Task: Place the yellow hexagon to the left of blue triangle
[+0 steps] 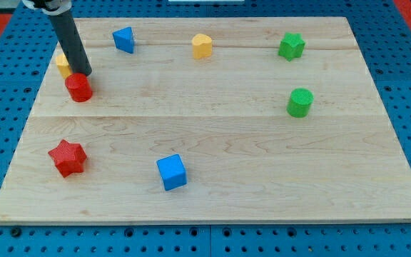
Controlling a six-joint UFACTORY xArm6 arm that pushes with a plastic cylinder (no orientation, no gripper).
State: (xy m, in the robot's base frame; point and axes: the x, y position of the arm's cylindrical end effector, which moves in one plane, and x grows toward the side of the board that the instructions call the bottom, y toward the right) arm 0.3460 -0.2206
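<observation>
My tip (pixel 83 72) is at the view's upper left, at the far edge of a red cylinder (pixel 78 88). A yellow block (pixel 62 65) sits just left of the rod and is partly hidden by it, so I cannot tell its shape. The blue triangle (pixel 123 39) lies up and to the right of my tip, near the board's top edge. A second yellow block (pixel 202 46), with angled sides, sits further right along the top.
A green star (pixel 291 46) is at the top right, with a green cylinder (pixel 300 102) below it. A red star (pixel 67 157) is at the lower left and a blue cube (pixel 172 172) at the bottom centre. The wooden board (pixel 262 164) rests on a blue pegboard.
</observation>
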